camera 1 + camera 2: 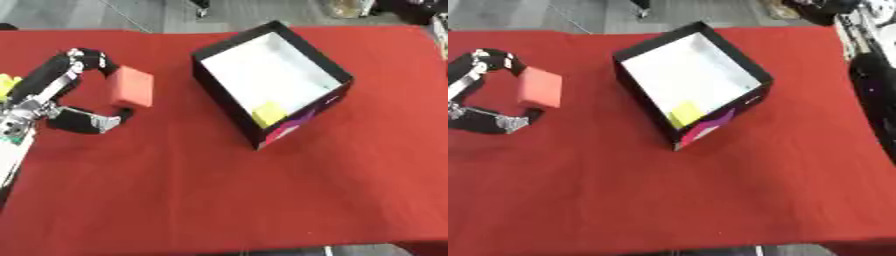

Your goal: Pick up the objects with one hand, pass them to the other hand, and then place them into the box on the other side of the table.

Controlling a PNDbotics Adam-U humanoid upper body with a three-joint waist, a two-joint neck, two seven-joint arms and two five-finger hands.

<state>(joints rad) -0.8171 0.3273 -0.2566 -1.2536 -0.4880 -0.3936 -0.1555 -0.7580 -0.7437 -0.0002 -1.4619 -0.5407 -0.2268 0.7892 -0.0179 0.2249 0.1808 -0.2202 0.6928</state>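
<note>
- Red cloth covers the worktop (219,200) from edge to edge, with grey floor showing beyond its far side.
- At about nine o'clock from the middle of the cloth is the pink block (131,87), a chunky cube-like piece, tipped slightly.
- It is caught between the fingers (87,57) of the left hand (74,90), which arch over its twelve o'clock end, and the thumb (109,120), which comes up under its six o'clock end; the hand is clasped around the block rather than lying slack.
- The block is lifted clear of the cloth.
- Left forearm runs away toward seven o'clock, so the block lies on the three o'clock side of the palm, facing the middle of the worktop.
- At three o'clock from the block, well apart from it, stands the black box (328,65) with a white floor, set askew; a small yellow piece (269,114) lies in its near corner.
- A small yellow thing (7,84) shows at the nine o'clock edge behind the left arm.
- No right hand shows over the cloth; only a dark shape at the three o'clock edge of the right eye view, too unclear to name.
- My reading: the handover comes next, and it turns on the block's free three o'clock face, the side a right hand would have to reach.
</note>
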